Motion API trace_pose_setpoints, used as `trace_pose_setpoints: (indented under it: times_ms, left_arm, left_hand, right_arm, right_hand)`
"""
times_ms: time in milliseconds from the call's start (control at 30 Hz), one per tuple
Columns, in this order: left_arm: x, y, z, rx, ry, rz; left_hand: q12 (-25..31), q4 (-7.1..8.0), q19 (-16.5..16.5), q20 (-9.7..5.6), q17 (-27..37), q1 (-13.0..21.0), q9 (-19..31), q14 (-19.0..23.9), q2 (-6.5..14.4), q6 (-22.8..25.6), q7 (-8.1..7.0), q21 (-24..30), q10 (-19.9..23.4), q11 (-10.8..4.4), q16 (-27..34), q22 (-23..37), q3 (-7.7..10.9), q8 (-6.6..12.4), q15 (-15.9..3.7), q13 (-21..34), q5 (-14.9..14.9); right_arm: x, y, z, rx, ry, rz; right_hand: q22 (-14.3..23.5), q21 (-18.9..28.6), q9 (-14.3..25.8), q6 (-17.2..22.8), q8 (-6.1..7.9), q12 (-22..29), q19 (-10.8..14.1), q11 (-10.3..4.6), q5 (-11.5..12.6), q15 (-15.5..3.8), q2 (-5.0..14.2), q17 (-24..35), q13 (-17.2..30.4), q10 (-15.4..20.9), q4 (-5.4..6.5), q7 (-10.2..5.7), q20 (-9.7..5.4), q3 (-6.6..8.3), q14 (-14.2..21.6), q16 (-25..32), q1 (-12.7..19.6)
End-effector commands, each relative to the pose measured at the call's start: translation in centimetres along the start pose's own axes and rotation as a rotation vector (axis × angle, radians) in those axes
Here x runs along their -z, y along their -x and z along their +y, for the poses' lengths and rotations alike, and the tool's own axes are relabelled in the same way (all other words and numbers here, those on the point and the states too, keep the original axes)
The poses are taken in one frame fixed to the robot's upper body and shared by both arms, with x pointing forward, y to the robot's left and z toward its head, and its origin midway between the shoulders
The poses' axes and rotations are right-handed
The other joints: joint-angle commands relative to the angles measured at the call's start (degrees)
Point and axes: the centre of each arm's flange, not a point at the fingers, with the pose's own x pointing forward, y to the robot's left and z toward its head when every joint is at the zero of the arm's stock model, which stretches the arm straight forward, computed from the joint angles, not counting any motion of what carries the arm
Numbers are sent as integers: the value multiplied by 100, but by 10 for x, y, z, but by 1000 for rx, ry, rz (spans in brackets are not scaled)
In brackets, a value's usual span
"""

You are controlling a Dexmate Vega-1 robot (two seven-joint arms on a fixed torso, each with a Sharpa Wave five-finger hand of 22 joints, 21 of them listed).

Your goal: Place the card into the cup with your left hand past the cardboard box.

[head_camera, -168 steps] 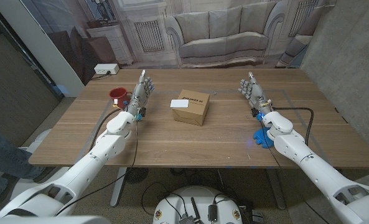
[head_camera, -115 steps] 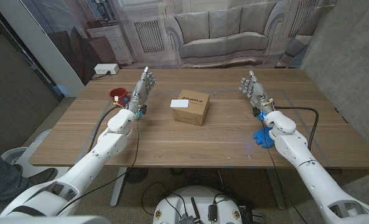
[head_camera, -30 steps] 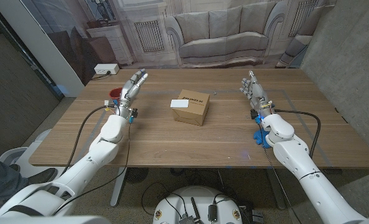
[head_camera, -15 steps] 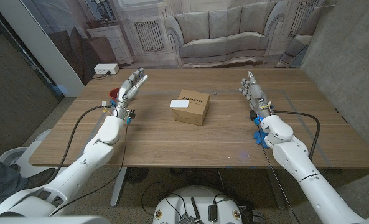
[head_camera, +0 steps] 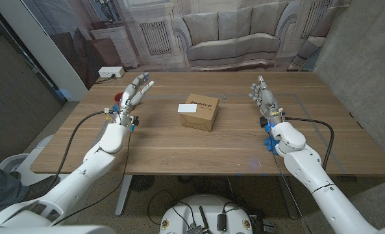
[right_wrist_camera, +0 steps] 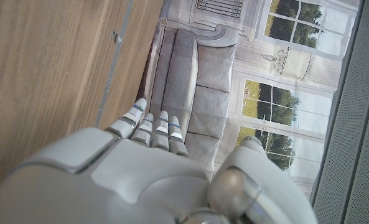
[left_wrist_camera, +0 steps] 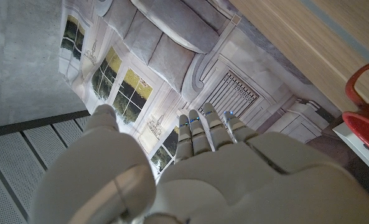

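Head view, landmark: a brown cardboard box (head_camera: 200, 111) is sitting mid-table, and places below are given from it.
Head view, card: a white rectangular card (head_camera: 187, 108) is lying flat on the box's top, at its left edge, long axis running left to right.
Head view, cup: a red round cup (head_camera: 119, 99) is standing well to the left of the box, mostly hidden behind the left hand.
Head view, left hand: the white left hand (head_camera: 131, 97) is hovering well left of the box, fingers spread and holding nothing. The card is lying to its right, so the coming reach runs rightward. This hand is nearer the card.
Head view, right hand: the white right hand (head_camera: 263, 96) is waiting well right of the box, fingers straight, holding nothing.
Head view, change: the left hand has been swinging leftward, away from the box, and is now covering the cup.
Left wrist view: the left hand's fingers (left_wrist_camera: 200, 127) are pointing outward, empty; the cup's red rim (left_wrist_camera: 363, 93) is showing at the edge.
Right wrist view: the right hand (right_wrist_camera: 140, 168) is showing its palm, fingers straight, grasping nothing.
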Motion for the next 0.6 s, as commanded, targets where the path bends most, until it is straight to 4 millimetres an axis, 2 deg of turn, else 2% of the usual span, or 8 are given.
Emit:
trace_pose_setpoints:
  times_ms: [33,600]
  left_arm:
    - [0,9,-2,-12,-65,-7]
    - [-12,14,-2,-32,-237,-51]
  left_hand:
    - [46,-35,60,-243,15,55,28,96,19,81,12,49,114,-11,4,16,20,34,-293,19,-23]
    - [24,-78,105,-246,15,130,27,168,18,182,-31,46,184,-55,-11,15,34,26,-314,19,-36]
  right_arm:
    - [0,3,-4,3,-8,10]
    - [-7,2,0,-28,-20,-12]
  right_hand:
    - [18,-20,17,50,26,39,63,13,5,3,24,11,12,46,-38,-10,-82,27,59,39,22]
    - [19,-42,17,65,27,41,82,16,1,4,29,12,13,64,-46,-10,-87,19,83,41,27]
